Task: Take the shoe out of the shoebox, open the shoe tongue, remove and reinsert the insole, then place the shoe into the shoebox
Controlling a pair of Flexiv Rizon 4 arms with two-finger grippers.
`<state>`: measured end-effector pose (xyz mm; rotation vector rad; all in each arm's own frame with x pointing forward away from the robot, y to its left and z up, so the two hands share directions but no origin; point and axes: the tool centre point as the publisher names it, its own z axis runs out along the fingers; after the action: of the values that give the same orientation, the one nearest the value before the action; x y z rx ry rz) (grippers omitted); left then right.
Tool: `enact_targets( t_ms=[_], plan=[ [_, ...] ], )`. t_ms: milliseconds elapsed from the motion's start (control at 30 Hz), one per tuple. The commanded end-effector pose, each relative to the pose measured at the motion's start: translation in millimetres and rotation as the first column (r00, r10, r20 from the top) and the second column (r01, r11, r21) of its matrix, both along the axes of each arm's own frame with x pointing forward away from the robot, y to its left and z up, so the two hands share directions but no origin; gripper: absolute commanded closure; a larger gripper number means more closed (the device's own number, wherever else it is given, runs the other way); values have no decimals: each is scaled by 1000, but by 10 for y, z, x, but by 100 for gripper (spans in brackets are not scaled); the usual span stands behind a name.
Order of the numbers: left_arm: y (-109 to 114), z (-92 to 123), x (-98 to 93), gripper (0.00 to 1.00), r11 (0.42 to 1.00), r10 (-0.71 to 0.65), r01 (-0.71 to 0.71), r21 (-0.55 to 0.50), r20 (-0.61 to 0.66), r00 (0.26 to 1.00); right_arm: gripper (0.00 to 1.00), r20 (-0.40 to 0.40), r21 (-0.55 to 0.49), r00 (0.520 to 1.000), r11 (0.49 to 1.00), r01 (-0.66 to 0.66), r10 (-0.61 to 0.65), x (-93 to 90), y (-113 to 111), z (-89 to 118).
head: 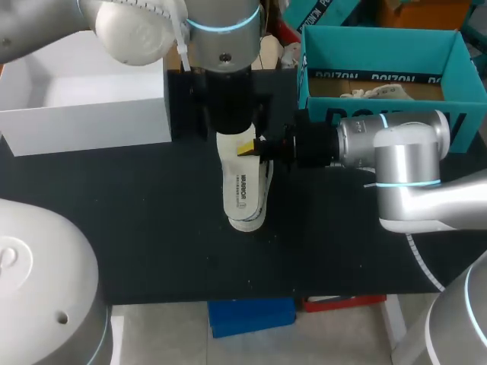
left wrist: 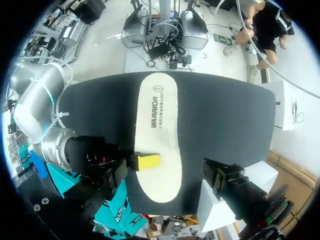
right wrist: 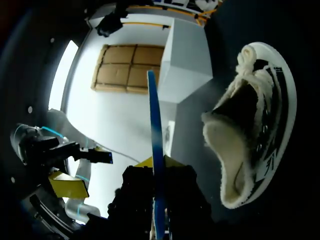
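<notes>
So the table is basically one big matte black surface, nothing glossy about it. There's a plain white box open at the top, sitting at the back on my left side. The teal shoebox is at the back on my right, also open. Something pale is lying in the bottom of it, but I can't make out what.

The shoe is out of the shoebox, on the black surface about mid-table and well apart from both boxes. From the right wrist cam it looks upright on its sole, with the fluffy lined opening facing the camera and the laces bunched at the far end.

The insole is out of the shoe. It's white on top with some print and has a blue underside, and it's held over the shoe so that it covers most of it in the head view.

The right gripper comes in from the side and is pinching the insole at its edge near one end. One yellow tip sits on the top face, and the blue edge runs straight between the fingers in its own cam.

The left gripper hangs above the insole, pointing straight down at it and not touching it. Its fingers show in its own cam, and they're spread wide apart.
</notes>
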<state>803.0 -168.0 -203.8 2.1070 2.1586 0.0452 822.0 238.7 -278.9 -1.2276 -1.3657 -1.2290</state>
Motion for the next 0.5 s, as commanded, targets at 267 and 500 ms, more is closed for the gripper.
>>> enact_targets(
  t_ms=[267,500],
  plan=[
    [9,-130,-472,0,999,-36,36,7,30,999,100,-1,-1,1000,1000,0,0,1,8,-5],
    [21,-146,-598,0,994,-73,73,-76,0,997,100,-1,-1,1000,1000,0,0,1,8,-5]
  ],
)
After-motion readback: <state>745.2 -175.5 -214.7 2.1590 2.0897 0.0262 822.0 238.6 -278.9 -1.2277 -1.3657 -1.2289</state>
